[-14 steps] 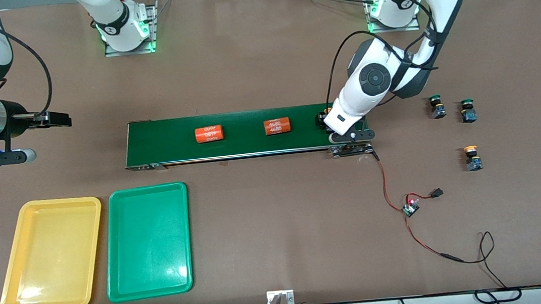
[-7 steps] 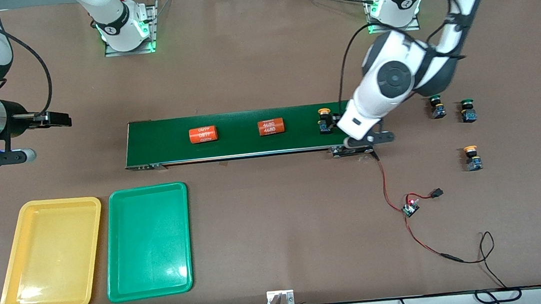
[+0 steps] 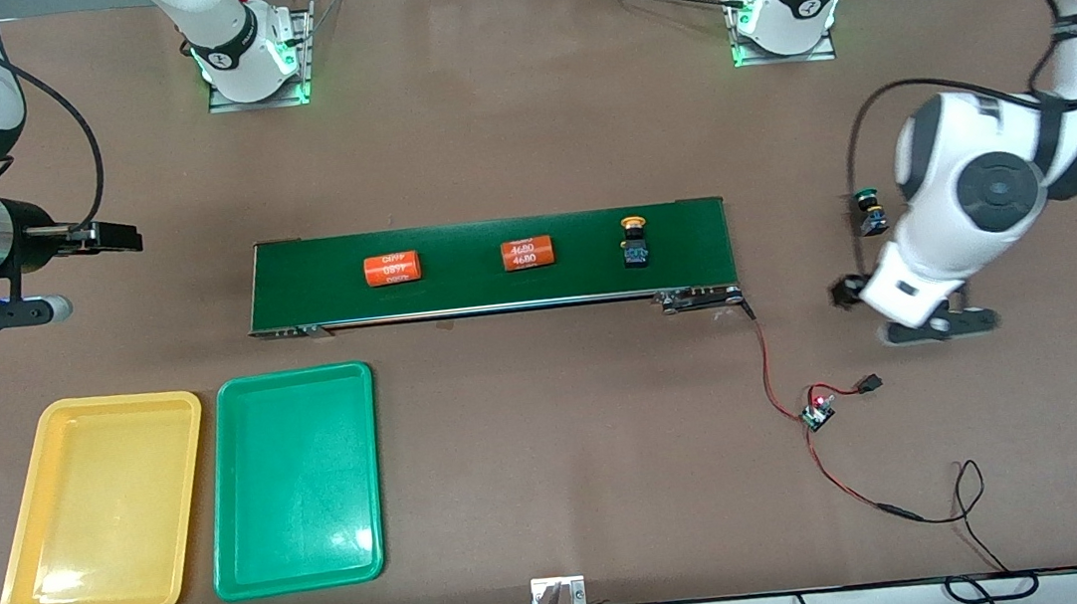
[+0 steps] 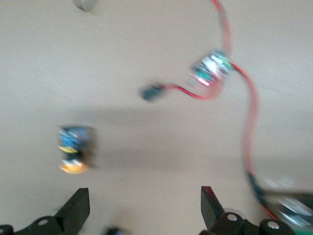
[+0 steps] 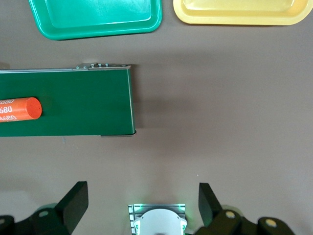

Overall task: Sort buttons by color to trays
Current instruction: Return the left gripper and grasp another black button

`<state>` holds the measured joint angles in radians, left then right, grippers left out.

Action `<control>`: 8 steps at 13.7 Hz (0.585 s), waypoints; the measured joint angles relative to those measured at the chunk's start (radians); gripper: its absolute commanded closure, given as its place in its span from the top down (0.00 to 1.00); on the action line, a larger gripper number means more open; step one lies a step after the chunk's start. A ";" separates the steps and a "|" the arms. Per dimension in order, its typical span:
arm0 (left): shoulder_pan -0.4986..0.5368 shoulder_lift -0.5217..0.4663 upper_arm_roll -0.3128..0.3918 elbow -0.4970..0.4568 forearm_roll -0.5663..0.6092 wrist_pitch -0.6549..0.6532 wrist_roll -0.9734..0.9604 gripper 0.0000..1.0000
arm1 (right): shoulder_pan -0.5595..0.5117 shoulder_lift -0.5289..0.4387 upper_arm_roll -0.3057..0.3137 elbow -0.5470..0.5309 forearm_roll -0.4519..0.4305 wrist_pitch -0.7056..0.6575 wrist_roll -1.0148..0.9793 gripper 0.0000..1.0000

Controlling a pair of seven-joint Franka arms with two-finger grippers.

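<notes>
Left claw open above table

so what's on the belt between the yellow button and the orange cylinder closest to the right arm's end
In the front view, only a second orange cylinder lies on the conveyor belt between the yellow button and the end cylinder; otherwise bare belt.

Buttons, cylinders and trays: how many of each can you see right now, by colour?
Yellow-capped buttons: 2, one on the conveyor belt, one on the table
Green-capped buttons: 1; the left arm may hide more
Orange cylinders: 2
Trays: 2, yellow tray, green tray
Total: 7
</notes>
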<state>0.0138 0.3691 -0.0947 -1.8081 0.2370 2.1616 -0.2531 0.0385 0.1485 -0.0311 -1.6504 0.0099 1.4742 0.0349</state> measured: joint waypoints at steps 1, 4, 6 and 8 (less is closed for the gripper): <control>0.010 0.013 0.033 0.001 0.000 0.043 0.039 1.00 | 0.000 0.000 0.000 0.000 0.000 0.000 0.000 1.00; 0.063 0.059 0.075 0.002 -0.022 0.117 0.146 1.00 | -0.001 0.000 0.000 0.000 0.000 0.000 0.000 1.00; 0.101 0.092 0.078 0.003 -0.080 0.123 0.228 1.00 | -0.001 0.000 0.000 0.000 0.000 0.000 -0.001 1.00; 0.129 0.134 0.079 0.004 -0.156 0.164 0.331 1.00 | -0.002 0.001 0.000 -0.001 0.000 -0.001 -0.005 1.00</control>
<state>0.1430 0.5028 -0.0154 -1.8046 0.0805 2.3256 0.0778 0.0363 0.1490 -0.0313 -1.6512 0.0099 1.4730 0.0302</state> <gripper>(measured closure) 0.000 0.000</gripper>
